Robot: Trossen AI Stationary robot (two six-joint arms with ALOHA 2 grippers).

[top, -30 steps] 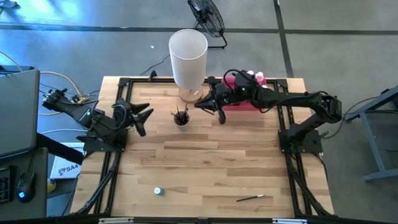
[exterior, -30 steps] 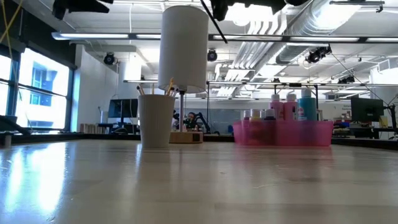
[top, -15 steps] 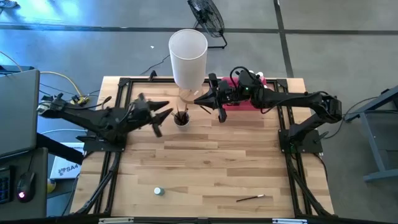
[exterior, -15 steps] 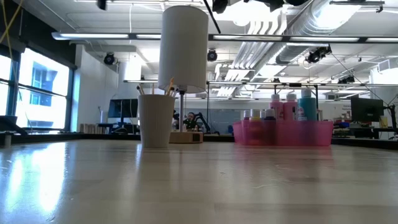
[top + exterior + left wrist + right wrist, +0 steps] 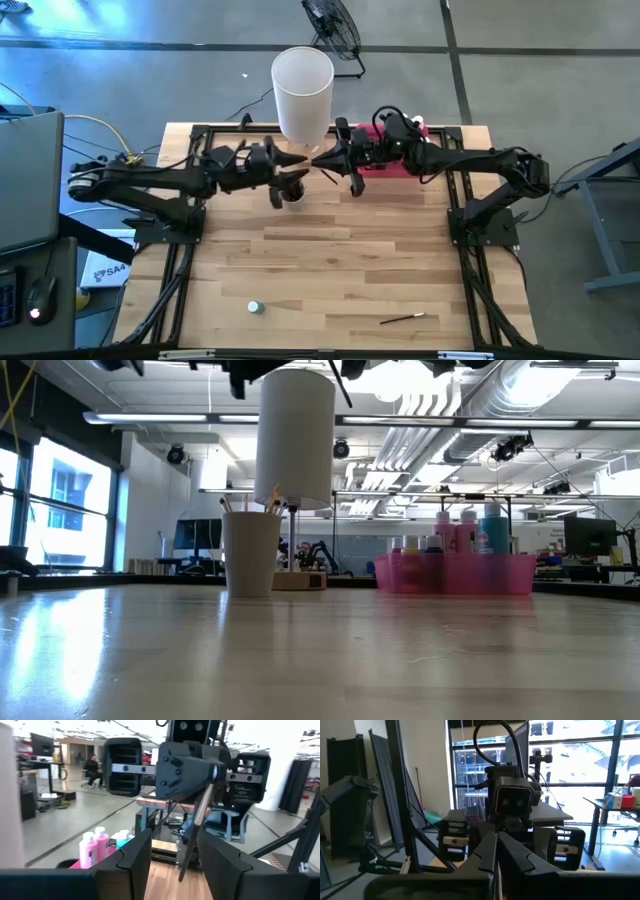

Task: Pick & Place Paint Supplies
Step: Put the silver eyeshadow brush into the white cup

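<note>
Dark pincers (image 5: 297,161) (image 5: 322,162) tip-to-tip, mid-table.

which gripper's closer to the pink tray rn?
Right. The right gripper hangs off the pink tray's left end; the left gripper sits farther left, over the brush cup.

**Left arm swings in to meet the right hand over the brush cup**

A second ago the left arm sat folded at the left edge of the tabletop, its hand well apart from the cup. It has since stretched across, and the left hand (image 5: 292,172) is now above the small cup (image 5: 291,192) beside the tall white cylinder (image 5: 303,92), fingers apart, tip to tip with the right hand (image 5: 322,162). The right hand has shifted slightly toward the cylinder, still pinching a thin dark-handled paintbrush (image 5: 192,833), which now hangs between the left hand's open fingers (image 5: 134,855).
</note>
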